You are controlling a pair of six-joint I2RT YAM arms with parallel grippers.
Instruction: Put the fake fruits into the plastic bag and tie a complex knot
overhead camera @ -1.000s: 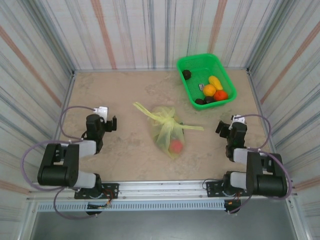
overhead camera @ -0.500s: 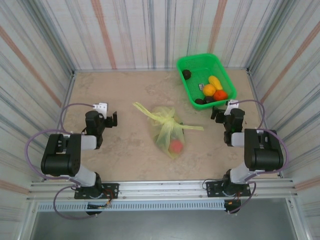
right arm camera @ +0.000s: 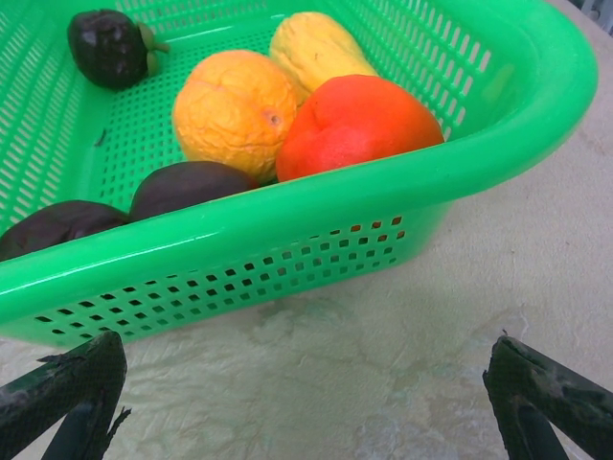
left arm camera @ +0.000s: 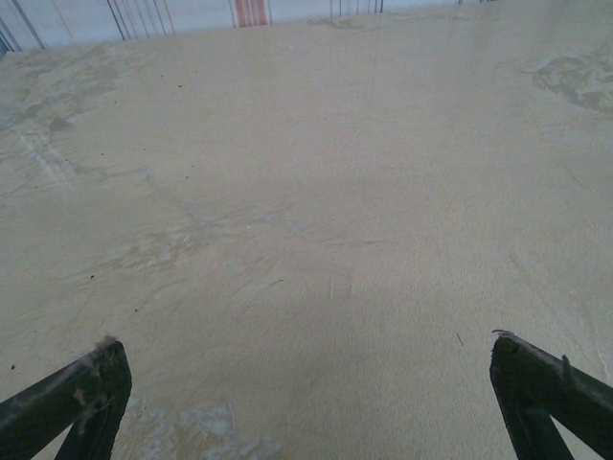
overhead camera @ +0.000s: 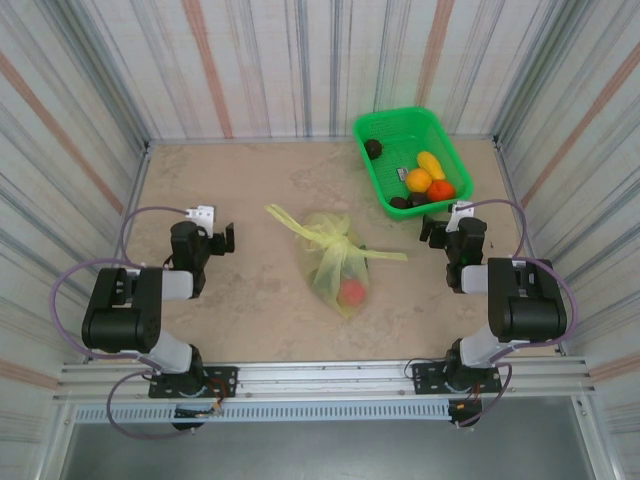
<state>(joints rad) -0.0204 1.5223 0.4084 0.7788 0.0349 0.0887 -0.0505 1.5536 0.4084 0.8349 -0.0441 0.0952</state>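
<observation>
The yellow-green plastic bag (overhead camera: pixel 337 262) lies mid-table with a red-pink fruit (overhead camera: pixel 351 292) inside. Its handles are bunched into a knot (overhead camera: pixel 338 240) with tails spreading left and right. Several fake fruits lie in the green basket (overhead camera: pixel 388 122): an orange one (right arm camera: pixel 236 112), a yellow one (right arm camera: pixel 314 48), a red-orange one (right arm camera: pixel 356 122) and dark ones (right arm camera: pixel 188 188). My left gripper (overhead camera: pixel 222 241) rests open left of the bag, over bare table (left arm camera: pixel 306 383). My right gripper (overhead camera: pixel 440 228) stands open just in front of the basket's near wall (right arm camera: pixel 306 393), holding nothing.
Striped walls close in the table on three sides. The green basket sits at the back right corner. A metal rail (overhead camera: pixel 320 378) carrying both arm bases runs along the near edge.
The left gripper has barely moved since a second ago; the right gripper has moved up toward the basket. Little has moved over the last half second. The bag lies as before.
</observation>
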